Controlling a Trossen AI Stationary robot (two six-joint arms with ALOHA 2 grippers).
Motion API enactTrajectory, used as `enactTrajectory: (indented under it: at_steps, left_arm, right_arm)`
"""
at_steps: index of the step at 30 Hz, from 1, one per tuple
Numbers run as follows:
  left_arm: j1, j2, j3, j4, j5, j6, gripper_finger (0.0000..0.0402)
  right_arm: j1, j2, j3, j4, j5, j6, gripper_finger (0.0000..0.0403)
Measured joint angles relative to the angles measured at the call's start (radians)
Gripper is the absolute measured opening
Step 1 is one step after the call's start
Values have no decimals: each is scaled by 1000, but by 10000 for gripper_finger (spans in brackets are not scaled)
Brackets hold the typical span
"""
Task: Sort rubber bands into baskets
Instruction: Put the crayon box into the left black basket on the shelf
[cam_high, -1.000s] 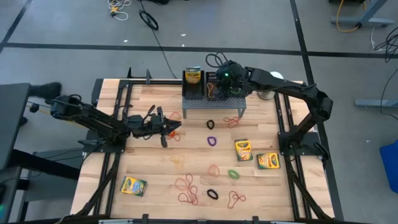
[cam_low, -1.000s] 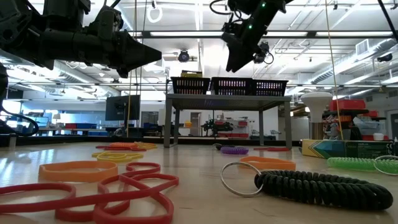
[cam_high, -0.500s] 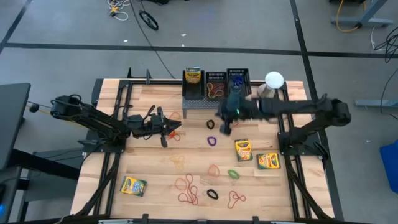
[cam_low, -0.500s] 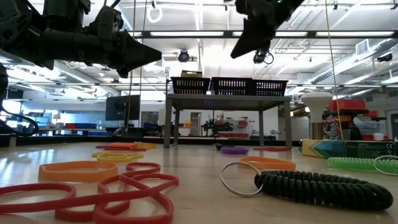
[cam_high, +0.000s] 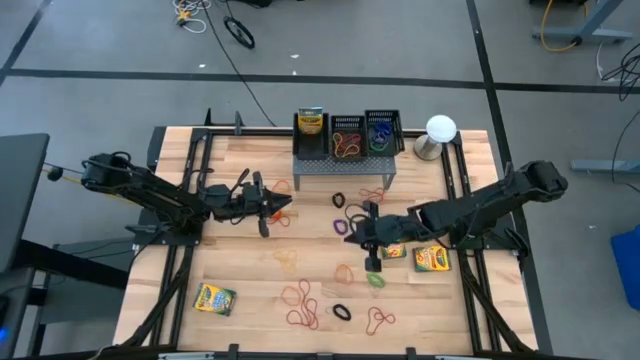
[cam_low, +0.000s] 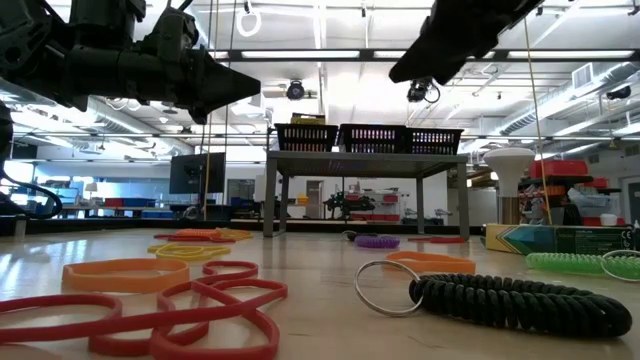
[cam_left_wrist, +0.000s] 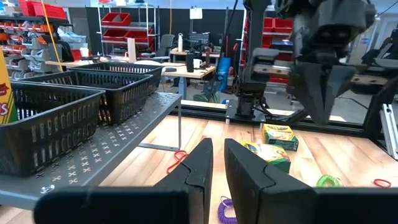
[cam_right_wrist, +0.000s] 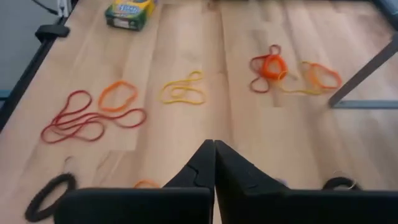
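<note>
Three black mesh baskets stand in a row on a grey perforated stand at the table's far edge; the middle one holds orange and red rubber bands, the right one blue ones. Loose rubber bands lie flat on the wood: purple, green, yellow, red, orange. My right gripper hangs shut above the table's middle, near the purple band, with nothing in it. My left gripper waits level at the left, its fingers a narrow gap apart, with nothing between them.
Yellow-green crayon boxes lie at the right and near left; another stands in the left basket. A black coil band on a ring lies near the front. A white round object stands at the far right.
My right gripper has swung from above the baskets toward the table's near edge and down, and now hangs over the table's middle, tipped less downward. The bands on the table lie as before.
</note>
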Motion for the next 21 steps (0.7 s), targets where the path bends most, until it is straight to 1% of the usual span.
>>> enactTrajectory:
  at_steps: [6, 9, 11, 14, 19, 21]
  left_arm:
    - [0, 0, 0, -13, -7, 0, 46]
    - [2, 0, 0, -13, -68, 0, 46]
    - [2, 0, 0, -12, -82, 0, 46]
    - [0, 0, 0, -12, -70, -11, 46]
    - [8, 0, 6, -11, -69, -90, 46]
    - [16, 0, 20, -24, -30, -124, 46]
  right_arm:
    - [34, 0, 0, 31, 2, 1, 19]
    - [47, 0, 0, 35, 1, -1, 21]
    - [57, 0, 0, 35, 2, -1, 19]
    - [65, 0, 0, 35, 1, -1, 14]
    - [65, 0, 0, 45, 1, -1, 8]
    - [61, 0, 0, 53, 1, 0, 8]
